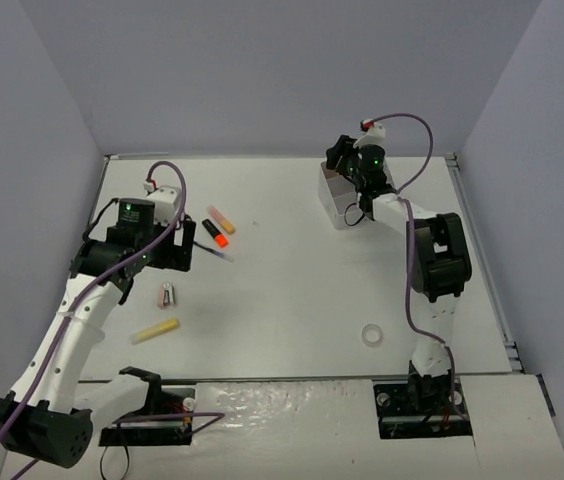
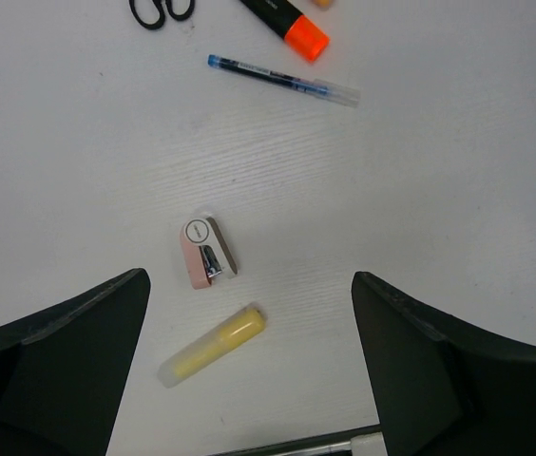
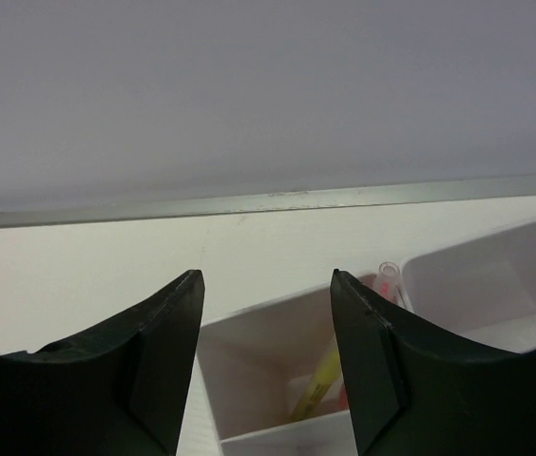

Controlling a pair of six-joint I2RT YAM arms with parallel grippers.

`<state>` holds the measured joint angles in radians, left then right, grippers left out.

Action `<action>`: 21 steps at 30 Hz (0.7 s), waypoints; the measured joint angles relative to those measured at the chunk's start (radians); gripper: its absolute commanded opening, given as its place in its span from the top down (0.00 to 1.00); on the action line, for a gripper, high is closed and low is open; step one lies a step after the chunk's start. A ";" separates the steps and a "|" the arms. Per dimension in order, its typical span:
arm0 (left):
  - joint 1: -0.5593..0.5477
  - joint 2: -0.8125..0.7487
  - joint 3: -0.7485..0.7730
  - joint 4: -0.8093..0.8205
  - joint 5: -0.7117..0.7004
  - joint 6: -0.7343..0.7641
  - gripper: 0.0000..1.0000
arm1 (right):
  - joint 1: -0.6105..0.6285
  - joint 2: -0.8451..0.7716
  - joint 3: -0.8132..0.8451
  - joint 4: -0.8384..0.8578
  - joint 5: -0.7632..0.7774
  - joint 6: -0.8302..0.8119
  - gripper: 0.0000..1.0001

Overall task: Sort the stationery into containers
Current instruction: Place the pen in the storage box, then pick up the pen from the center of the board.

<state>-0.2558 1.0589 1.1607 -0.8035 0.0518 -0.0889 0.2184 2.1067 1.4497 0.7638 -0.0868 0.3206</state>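
– White table (image 1: pixel 292 290), enclosed by pale grey walls on three sides: what is recorded upon it?

– Item one: white plastic organiser box (image 1: pixel 334 207), divided into compartments, placed at the far right. One yellow marker (image 3: pixel 317 385) and one pink pen (image 3: pixel 385 277) with a clear cap are seen leaning in a single compartment.

– And loose stock?

– Entered at the left: stubby yellow highlighter (image 2: pixel 213 345); near it but apart, small pink-and-white block (image 2: pixel 207 252), kind not determined; thin blue pen (image 2: pixel 282 79); orange-and-black highlighter (image 2: pixel 287 24); peach highlighter (image 1: pixel 222 219); black scissors (image 2: pixel 159 11), of which only the handles are seen. One white tape ring (image 1: pixel 370 335) is entered alone, near the right arm's base.

– State of grasp?

– Fingers (image 2: pixel 68 361) of the left gripper (image 2: pixel 249 277) are spread wide and nothing is held; it is hung above the pink-and-white block and the yellow highlighter. Fingers (image 3: pixel 154 351) of the right gripper (image 3: pixel 266 285) are parted with nothing between them, positioned over the organiser box.
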 measured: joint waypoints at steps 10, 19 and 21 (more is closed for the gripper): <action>0.000 0.267 0.286 -0.057 0.175 0.379 0.20 | 0.019 -0.207 -0.006 -0.130 -0.053 -0.031 0.47; 0.008 0.699 0.455 -0.231 0.169 1.072 0.19 | 0.145 -0.421 -0.045 -0.226 -0.128 -0.133 0.46; 0.018 0.757 0.456 -0.269 0.196 1.161 0.18 | 0.165 -0.455 -0.077 -0.238 -0.143 -0.143 0.46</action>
<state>-0.2383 1.8157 1.6170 -1.0725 0.2475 1.0725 0.3836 1.6520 1.3729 0.5261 -0.2302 0.1777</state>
